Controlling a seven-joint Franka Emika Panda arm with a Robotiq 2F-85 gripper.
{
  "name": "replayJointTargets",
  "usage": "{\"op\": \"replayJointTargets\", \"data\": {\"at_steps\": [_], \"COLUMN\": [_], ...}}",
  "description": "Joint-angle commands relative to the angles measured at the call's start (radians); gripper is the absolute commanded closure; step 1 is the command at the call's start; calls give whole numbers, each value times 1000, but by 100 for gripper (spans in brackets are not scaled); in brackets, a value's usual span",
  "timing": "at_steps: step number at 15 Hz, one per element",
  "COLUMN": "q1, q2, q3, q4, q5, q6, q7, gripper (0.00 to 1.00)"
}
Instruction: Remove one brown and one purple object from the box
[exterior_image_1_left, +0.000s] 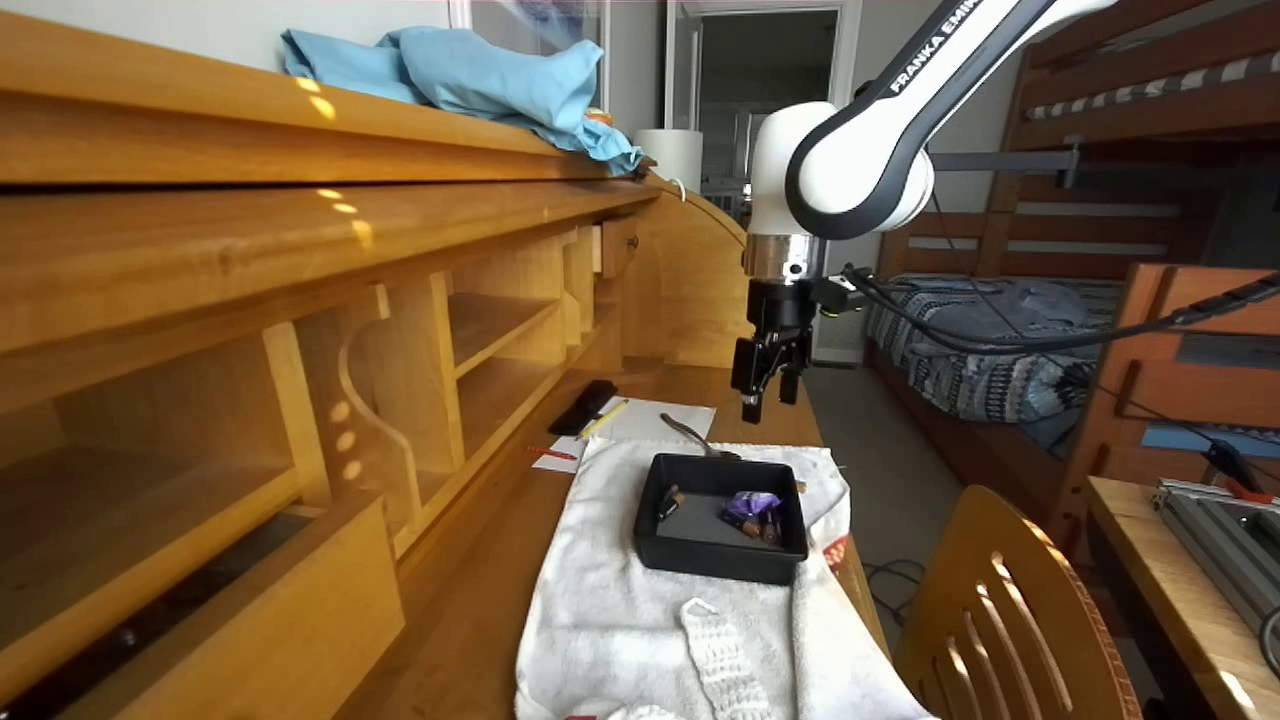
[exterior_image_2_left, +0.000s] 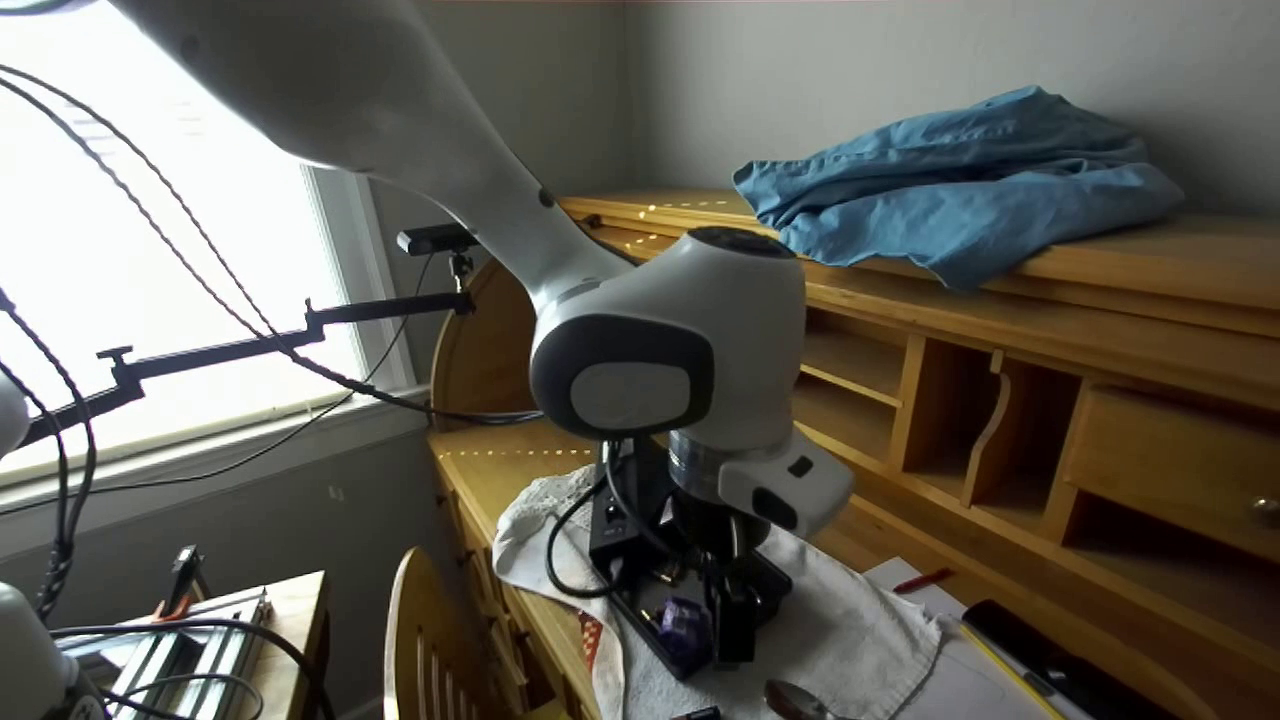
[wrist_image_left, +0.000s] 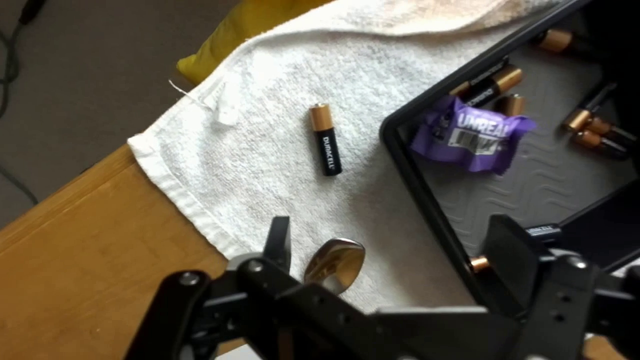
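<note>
Here's the box (exterior_image_1_left: 715, 560), blk plastic, matt walls, grey floor w/ raised wavy ribs; purple wrapper (wrist_image_left: 472, 137) is crinkly film w/ a bit of sheen. Batts. (wrist_image_left: 493, 88) look smooth, coppery ends catching light, the loose batt. (wrist_image_left: 325, 141) too, against a towel (wrist_image_left: 250, 165) of rough white terry cloth. Spoon (wrist_image_left: 336, 265): polished metal, v. shiny! Over to the desk (wrist_image_left: 100, 280), smooth varnished wood, semi-gloss; chair (exterior_image_1_left: 1055, 610), also wood, similar finish. Gripper (wrist_image_left: 393, 242) is blk, mostly matt, w/ bright metal screws (wrist_image_left: 189, 278). Arm (exterior_image_1_left: 865, 170) has a smooth white shell, plastic-looking, w/ a shiny metal collar (exterior_image_1_left: 780, 257). Blue cloth (exterior_image_2_left: 960, 200), soft-looking, wrinkled, matt. Paper (exterior_image_1_left: 640, 422), plain white, flat finish. And bedding (exterior_image_1_left: 985, 340), patterned fabric, rumpled, matt.
</note>
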Motion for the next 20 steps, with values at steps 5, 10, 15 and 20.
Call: {"op": "replayJointTargets", "data": {"at_steps": [5,10,15,20], "q1": [9,23,47,75], "q2": [-14,45,121,174], "q3": [44,58,57,52], "q4": [88,166,227,266], "q5": [153,207,218,183], "q6": [-206,-259,-287,-309], "q7": [-7,17,98,144], "gripper": [0,0,0,2]}}
